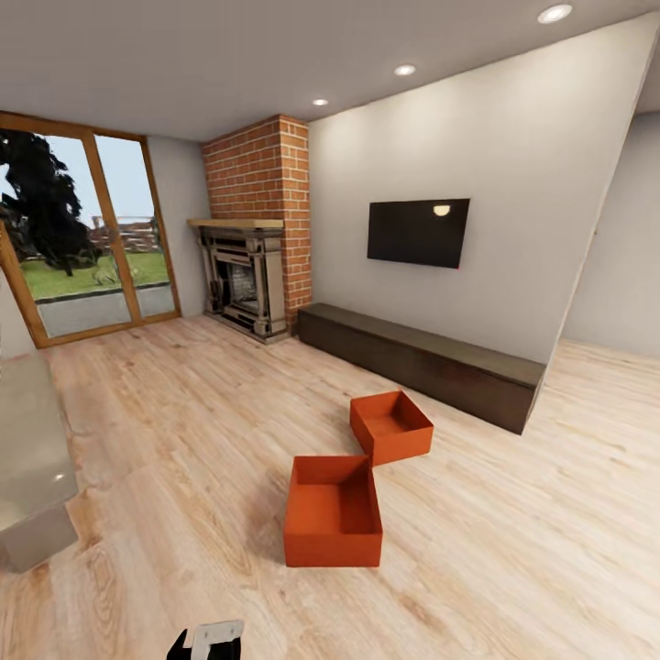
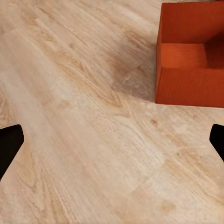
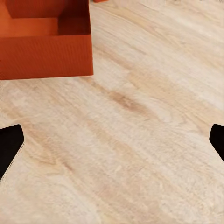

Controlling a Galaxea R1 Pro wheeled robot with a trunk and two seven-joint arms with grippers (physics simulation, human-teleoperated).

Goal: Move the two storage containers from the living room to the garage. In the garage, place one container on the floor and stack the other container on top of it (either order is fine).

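- Two orange-red boxes are sitting open-topped on the light wood floor [image 1: 183, 440] of the living room, both looking empty.
- One box, the nearer box [image 1: 333, 511], is lying straight ahead of the robot, its long side running away from the camera.
- Its twin, the farther box [image 1: 391, 426], is resting just behind and to the right, turned at an angle, with one corner touching or almost touching the nearer one's far right corner; I cannot tell which.
- Beyond them a long dark low cabinet [image 1: 431, 362] is running along the pale wall [image 1: 513, 165], under a black television [image 1: 418, 232].
- To the left of the cabinet a red brick fireplace [image 1: 257, 229] is standing in the corner, and glass doors [image 1: 82, 238] are showing grass and a tree outside.
- A grey piece of furniture [image 1: 32, 467] is sitting at the left edge of the head view.
- The left gripper [image 2: 112, 142] is hanging spread wide above bare planks, gripping nothing, with a box near its view's edge.
- The right gripper [image 3: 112, 142] is likewise spread wide and empty above the planks, a box close by.
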